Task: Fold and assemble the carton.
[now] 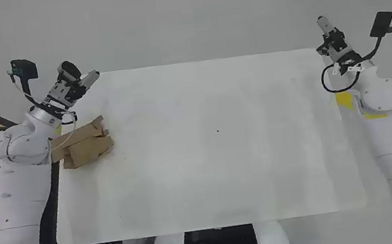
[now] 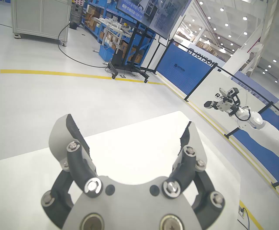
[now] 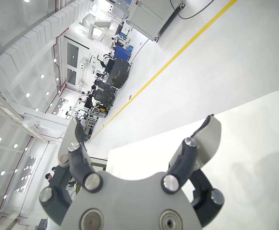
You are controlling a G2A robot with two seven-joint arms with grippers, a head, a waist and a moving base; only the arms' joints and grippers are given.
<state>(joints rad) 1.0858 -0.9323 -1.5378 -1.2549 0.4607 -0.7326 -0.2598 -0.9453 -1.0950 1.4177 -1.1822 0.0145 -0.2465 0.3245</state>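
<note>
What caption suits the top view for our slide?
Carton pieces lie at the table edge near the open left claw; right claw open opposite.

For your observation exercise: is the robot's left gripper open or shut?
Open: the left wrist view shows the left gripper with fingers spread wide apart, the table visible between them.
</note>
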